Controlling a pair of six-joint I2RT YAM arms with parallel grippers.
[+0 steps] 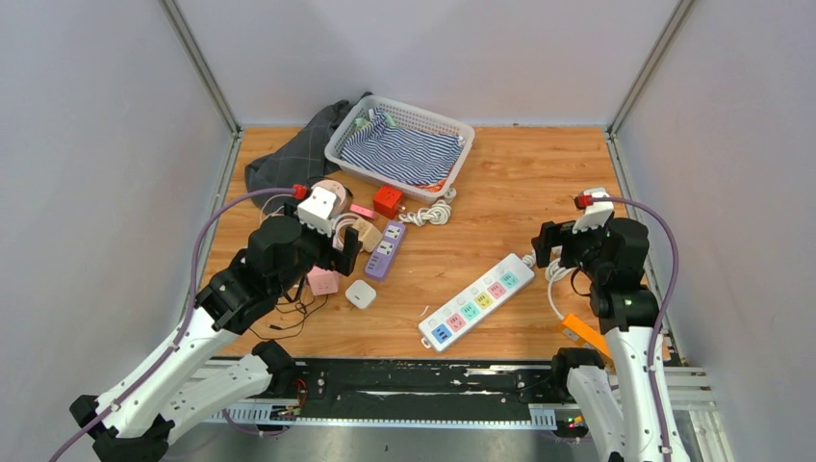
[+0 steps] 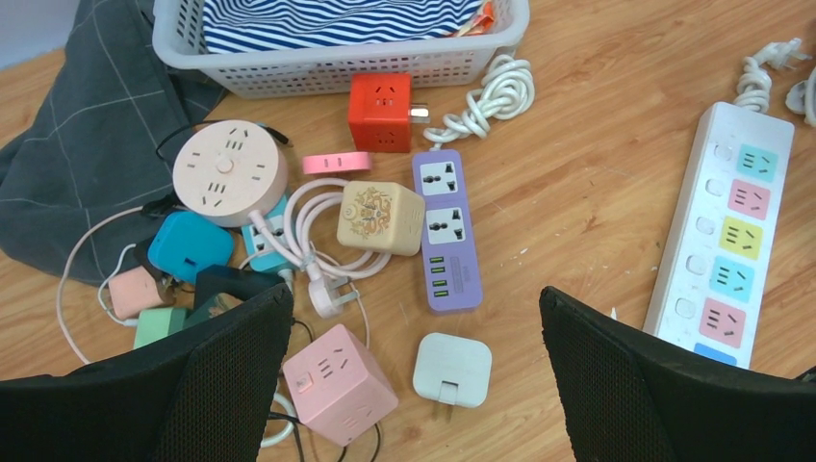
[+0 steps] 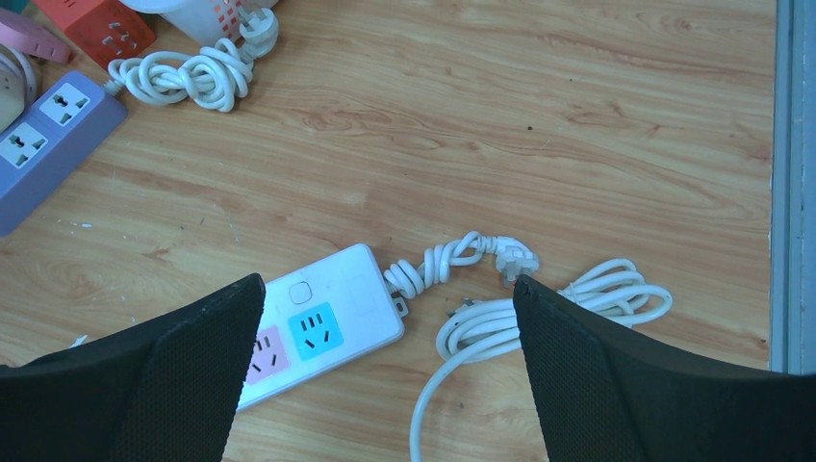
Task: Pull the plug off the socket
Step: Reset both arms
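A heap of sockets and plugs lies at the left of the table. It holds a purple power strip (image 2: 446, 229), a beige cube adapter (image 2: 379, 218) against its left side, a round pink socket (image 2: 229, 172), a red cube (image 2: 381, 113), a pink cube socket (image 2: 339, 384) and a white charger (image 2: 452, 369). A pale pink plug (image 2: 327, 294) lies loose on its cable. I cannot tell which plug sits in a socket. My left gripper (image 2: 414, 294) hangs open above the pink cube and white charger. My right gripper (image 3: 390, 280) is open over the end of a long white strip (image 1: 476, 301).
A white basket (image 1: 347, 142) with striped cloth stands at the back, a dark cloth (image 1: 289, 159) to its left. Coiled white cables (image 3: 558, 303) lie by the long strip's end. An orange object (image 1: 583, 333) lies near the right arm's base. A metal rail (image 3: 791, 183) edges the table's right side.
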